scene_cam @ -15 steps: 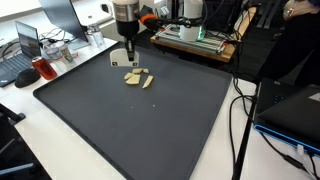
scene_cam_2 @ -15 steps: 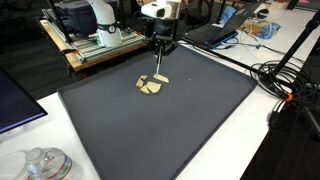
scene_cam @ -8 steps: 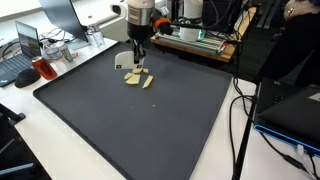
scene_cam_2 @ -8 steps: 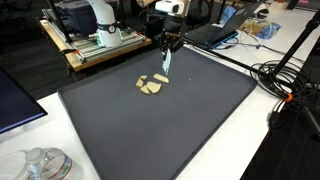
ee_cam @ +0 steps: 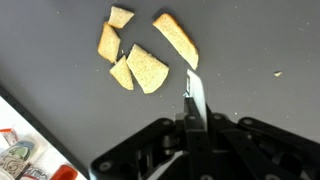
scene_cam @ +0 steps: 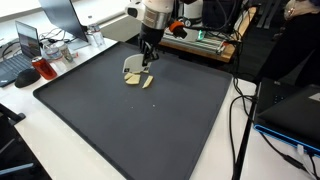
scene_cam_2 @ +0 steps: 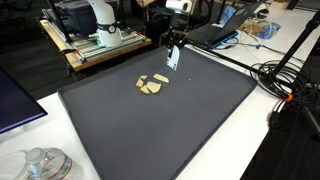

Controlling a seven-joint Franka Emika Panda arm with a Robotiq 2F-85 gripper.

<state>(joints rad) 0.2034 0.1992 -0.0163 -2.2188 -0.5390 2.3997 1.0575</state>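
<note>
Several tan, wedge-shaped food pieces (scene_cam: pixel 138 79) (scene_cam_2: pixel 152 84) lie in a loose cluster on the black mat (scene_cam: pixel 150 130) (scene_cam_2: pixel 170 130), toward its far side. My gripper (scene_cam: pixel 148 57) (scene_cam_2: pixel 173 44) hangs above and just beyond them, shut on a flat pale blade (scene_cam: pixel 133 66) (scene_cam_2: pixel 172 58) that points down. The blade does not touch the pieces. In the wrist view the blade (ee_cam: pixel 196 95) sticks out from the shut jaws of the gripper (ee_cam: pixel 192 120), its tip just below the pieces (ee_cam: pixel 140 65), with a few crumbs nearby.
A machine on a wooden board (scene_cam: pixel 195 40) (scene_cam_2: pixel 95 45) stands behind the mat. A red can (scene_cam: pixel 47 70) and laptops (scene_cam: pixel 30 45) sit on one side. Cables (scene_cam: pixel 240 110) (scene_cam_2: pixel 285 80) trail along the mat's edge. A plastic bottle (scene_cam_2: pixel 40 163) lies near the front corner.
The gripper has carried the blade away from the food pieces, toward the far edge of the mat. The pieces have stayed in place.
</note>
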